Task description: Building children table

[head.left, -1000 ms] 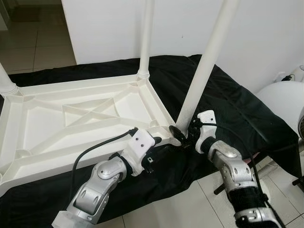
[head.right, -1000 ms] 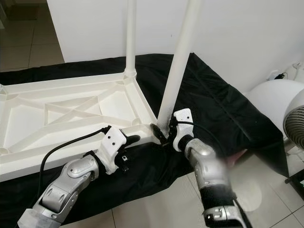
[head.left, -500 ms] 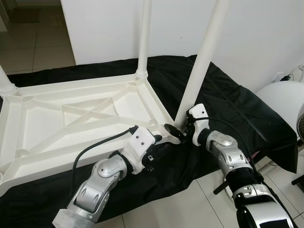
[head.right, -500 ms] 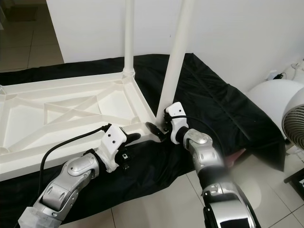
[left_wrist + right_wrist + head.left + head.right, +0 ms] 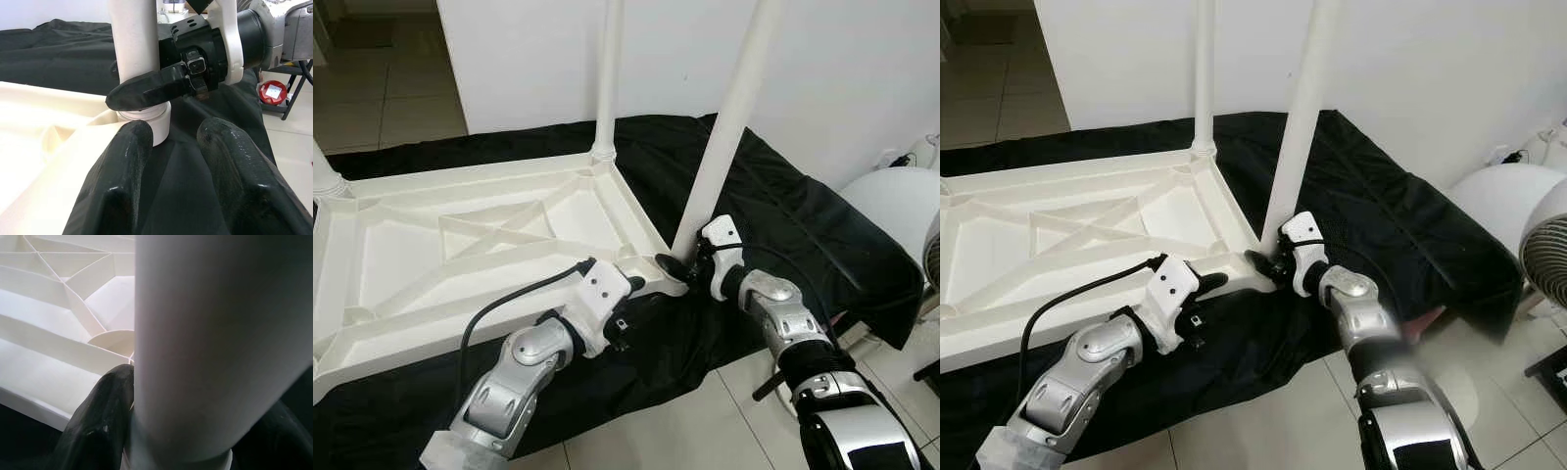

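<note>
A white plastic children's table [image 5: 460, 245] lies upside down on a black cloth [image 5: 803, 215]. A white leg [image 5: 607, 78] stands in its far right corner, and another leg [image 5: 325, 176] rises at the left edge. My right gripper [image 5: 680, 264] is shut on the base of a third leg [image 5: 724, 127], which leans slightly right over the near right corner socket. In the right wrist view that leg [image 5: 205, 342] sits between the black fingers [image 5: 98, 421]. My left gripper [image 5: 168, 132] is open, low over the cloth just short of that corner.
A round white fan housing [image 5: 901, 215] stands at the right past the cloth's edge. Beige floor tiles [image 5: 656, 431] lie in front. A white wall [image 5: 529, 59] runs behind the table. A small red object [image 5: 273, 92] sits on the floor by a black stand.
My right gripper has shifted a little to the left with the leg, and the leg now leans less. The left arm has stayed where it was.
</note>
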Motion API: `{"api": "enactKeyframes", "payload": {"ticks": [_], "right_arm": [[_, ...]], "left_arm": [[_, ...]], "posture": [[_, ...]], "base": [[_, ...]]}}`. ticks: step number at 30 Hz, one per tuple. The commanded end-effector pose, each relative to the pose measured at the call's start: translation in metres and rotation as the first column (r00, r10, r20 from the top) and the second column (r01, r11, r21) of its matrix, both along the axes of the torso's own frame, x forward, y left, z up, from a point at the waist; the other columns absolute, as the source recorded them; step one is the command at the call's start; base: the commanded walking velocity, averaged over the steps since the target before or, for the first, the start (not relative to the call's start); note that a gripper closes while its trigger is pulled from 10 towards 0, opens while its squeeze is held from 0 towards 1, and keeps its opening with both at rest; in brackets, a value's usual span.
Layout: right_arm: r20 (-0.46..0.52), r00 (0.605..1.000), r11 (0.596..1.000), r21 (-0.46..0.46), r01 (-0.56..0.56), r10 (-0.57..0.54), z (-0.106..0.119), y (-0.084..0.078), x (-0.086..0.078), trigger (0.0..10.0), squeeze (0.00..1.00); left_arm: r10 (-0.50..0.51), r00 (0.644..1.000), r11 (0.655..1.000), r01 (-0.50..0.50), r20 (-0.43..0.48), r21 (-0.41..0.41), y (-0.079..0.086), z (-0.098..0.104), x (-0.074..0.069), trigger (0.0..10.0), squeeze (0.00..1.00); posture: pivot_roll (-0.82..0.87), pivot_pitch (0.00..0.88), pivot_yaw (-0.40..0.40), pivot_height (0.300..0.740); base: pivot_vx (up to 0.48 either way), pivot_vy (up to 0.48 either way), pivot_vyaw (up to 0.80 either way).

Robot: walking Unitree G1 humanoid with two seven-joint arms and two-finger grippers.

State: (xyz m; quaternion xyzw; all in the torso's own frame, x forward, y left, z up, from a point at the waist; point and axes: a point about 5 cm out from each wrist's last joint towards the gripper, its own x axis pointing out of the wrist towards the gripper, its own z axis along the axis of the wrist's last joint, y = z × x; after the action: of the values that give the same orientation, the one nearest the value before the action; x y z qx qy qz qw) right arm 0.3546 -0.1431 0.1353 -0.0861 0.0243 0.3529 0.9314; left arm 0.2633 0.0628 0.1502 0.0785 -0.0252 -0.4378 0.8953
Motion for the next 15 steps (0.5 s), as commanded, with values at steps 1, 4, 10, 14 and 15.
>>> {"api": "enactKeyframes", "payload": {"ticks": [1,4,10,14,15], "right_arm": [[-0.046,0.999,1.0,0.015,0.01,-0.009,-0.011,0.002,-0.006,10.0,0.0],[-0.063,0.987,0.986,0.064,0.154,-0.15,-0.008,0.003,-0.006,10.0,0.0],[-0.076,0.946,0.94,0.112,0.321,-0.314,-0.005,0.009,-0.007,10.0,0.0],[-0.076,0.937,0.93,0.12,0.349,-0.341,-0.005,0.01,-0.007,10.0,0.0],[-0.083,0.921,0.911,0.138,0.389,-0.381,-0.005,0.013,-0.008,10.0,0.0]], "left_arm": [[0.013,1.0,1.0,-0.013,0.002,0.003,0.001,0.0,-0.001,10.0,0.0],[0.006,1.0,1.0,-0.006,-0.002,0.004,0.001,-0.001,-0.002,10.0,0.0],[-0.007,1.0,1.0,0.007,-0.008,0.006,-0.001,-0.002,-0.002,10.0,0.0],[-0.008,1.0,1.0,0.008,-0.008,0.006,-0.001,-0.002,-0.003,10.0,0.0],[-0.01,1.0,1.0,0.01,-0.009,0.006,-0.001,-0.002,-0.003,10.0,0.0]], "posture": [[-0.02,0.043,-0.069,0.74],[-0.03,0.048,-0.061,0.74],[-0.03,0.051,-0.052,0.74],[-0.04,0.054,-0.05,0.74],[-0.04,0.052,-0.05,0.74]], "base": [[0.0,0.0,0.0],[0.0,0.0,0.0],[0.0,0.0,0.0],[0.0,0.0,0.0],[0.0,0.0,0.0]]}}
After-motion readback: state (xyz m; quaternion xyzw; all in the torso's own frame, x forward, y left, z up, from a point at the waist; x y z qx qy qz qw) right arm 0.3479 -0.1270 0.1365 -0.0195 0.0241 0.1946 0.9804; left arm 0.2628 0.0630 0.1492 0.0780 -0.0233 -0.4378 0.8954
